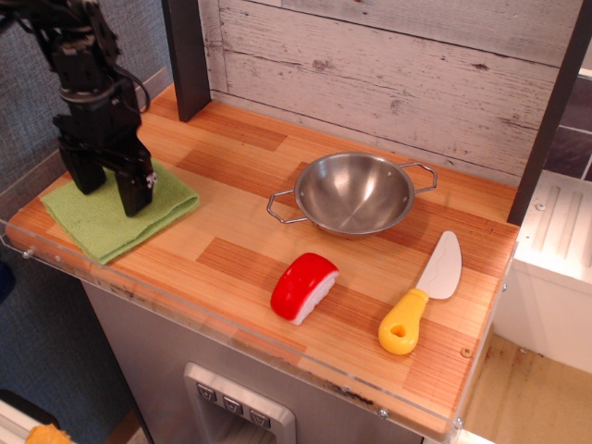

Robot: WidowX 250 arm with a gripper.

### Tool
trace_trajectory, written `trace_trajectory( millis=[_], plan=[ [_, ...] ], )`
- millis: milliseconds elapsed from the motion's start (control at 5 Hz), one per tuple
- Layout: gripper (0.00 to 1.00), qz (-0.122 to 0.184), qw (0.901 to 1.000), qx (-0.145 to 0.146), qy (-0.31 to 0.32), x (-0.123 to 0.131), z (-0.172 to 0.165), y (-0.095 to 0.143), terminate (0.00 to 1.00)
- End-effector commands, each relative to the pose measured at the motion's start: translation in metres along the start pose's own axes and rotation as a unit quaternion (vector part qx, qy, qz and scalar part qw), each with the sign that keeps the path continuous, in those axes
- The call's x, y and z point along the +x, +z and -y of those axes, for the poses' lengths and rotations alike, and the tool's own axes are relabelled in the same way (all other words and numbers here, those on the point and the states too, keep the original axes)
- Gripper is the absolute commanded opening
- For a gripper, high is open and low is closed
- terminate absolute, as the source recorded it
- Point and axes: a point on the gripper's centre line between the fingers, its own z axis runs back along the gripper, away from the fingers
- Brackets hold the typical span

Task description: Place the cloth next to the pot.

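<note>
One cloth (111, 215) beneath open claw (111, 192)

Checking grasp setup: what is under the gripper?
The green cloth lies under the open gripper, flat on the wooden counter. The cloth patch behind its fingers is hidden.

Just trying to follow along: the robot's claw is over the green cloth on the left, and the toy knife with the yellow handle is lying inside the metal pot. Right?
Not quite. The gripper is over the green cloth, but the toy knife is not inside the pot; it lies on the wooden counter to the pot's right and nearer the front edge, as the single camera view shows. The pot is empty.
</note>
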Motion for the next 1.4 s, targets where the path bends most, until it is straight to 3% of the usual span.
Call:
trace_trajectory(
  millis=[0,200,800,1200],
  plan=[
    [1.00,-0.006,0.9992,-0.030,-0.026,0.022,0.037,-0.012,0.00],
    [1.00,0.006,0.9984,-0.053,0.018,0.047,0.057,-0.007,0.00],
    [1.00,0.025,0.9968,-0.053,0.055,0.116,0.096,0.010,0.00],
    [1.00,0.038,0.9920,-0.034,0.115,0.126,0.088,0.030,0.00]
  ],
)
